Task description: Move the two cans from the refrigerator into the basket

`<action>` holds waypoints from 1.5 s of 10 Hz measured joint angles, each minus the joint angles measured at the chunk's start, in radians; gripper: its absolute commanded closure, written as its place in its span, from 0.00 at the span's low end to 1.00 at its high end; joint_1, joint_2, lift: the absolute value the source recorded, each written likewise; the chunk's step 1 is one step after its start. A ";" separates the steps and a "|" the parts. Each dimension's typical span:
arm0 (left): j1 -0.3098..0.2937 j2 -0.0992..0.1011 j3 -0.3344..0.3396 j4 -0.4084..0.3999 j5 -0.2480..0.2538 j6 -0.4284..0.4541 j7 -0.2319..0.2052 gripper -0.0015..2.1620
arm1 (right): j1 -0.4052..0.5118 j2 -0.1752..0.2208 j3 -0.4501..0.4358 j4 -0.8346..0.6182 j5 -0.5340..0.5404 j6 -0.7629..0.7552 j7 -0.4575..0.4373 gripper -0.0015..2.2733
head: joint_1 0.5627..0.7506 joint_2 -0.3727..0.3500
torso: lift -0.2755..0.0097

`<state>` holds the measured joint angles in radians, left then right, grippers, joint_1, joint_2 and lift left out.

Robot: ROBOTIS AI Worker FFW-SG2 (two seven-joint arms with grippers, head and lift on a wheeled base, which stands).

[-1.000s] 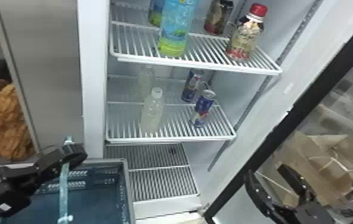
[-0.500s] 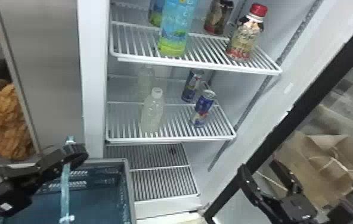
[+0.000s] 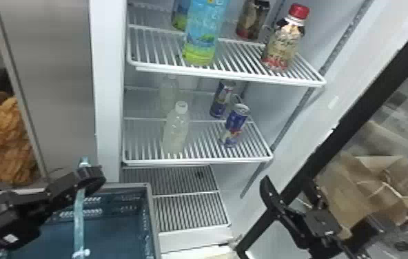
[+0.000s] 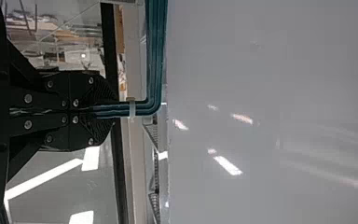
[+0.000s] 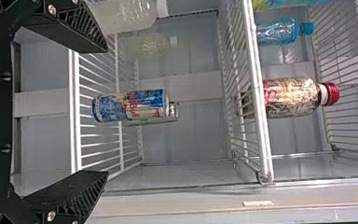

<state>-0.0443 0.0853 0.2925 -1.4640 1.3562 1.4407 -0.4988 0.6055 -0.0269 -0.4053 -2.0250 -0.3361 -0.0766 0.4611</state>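
Two blue-and-silver cans stand upright on the refrigerator's middle shelf, a front can (image 3: 236,120) and a rear can (image 3: 221,100). My left gripper (image 3: 90,176) is over the blue basket (image 3: 154,224), shut on nothing; the left wrist view has the teal cable running along the left gripper (image 4: 113,110). Lower right of the cans, beside the door edge, is my right gripper (image 3: 286,184). In the right wrist view the right gripper (image 5: 106,111) is wide open, with the front can (image 5: 144,105) beyond its fingers and not touched.
A clear bottle (image 3: 175,131) stands left of the front can, another behind it. The upper shelf (image 3: 234,75) holds a blue-green bottle (image 3: 203,34) and a red-capped bottle (image 3: 282,44). The open door's black frame (image 3: 317,158) and brown paper bags (image 3: 361,186) are at the right.
My right gripper has moved left and upward in the head view, closer to the shelf with the cans. My left gripper, the basket and the cans have stayed in place.
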 measured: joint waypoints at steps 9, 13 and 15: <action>0.009 0.001 -0.025 0.000 0.017 0.002 0.012 0.55 | -0.178 -0.053 0.089 0.179 0.003 -0.005 -0.077 0.05 | 0.70 0.03 | 0.20; 0.011 -0.002 -0.033 0.000 0.023 0.002 0.016 0.55 | -0.288 -0.074 0.133 0.281 0.021 -0.004 -0.110 0.05 | 0.70 0.04 | 0.20; 0.015 -0.003 -0.038 0.001 0.026 0.003 0.019 0.55 | -0.351 -0.081 0.141 0.335 0.035 -0.004 -0.116 0.05 | 0.70 0.04 | 0.20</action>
<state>-0.0289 0.0828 0.2545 -1.4633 1.3825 1.4432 -0.4803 0.2545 -0.1081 -0.2638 -1.6904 -0.3012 -0.0810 0.3452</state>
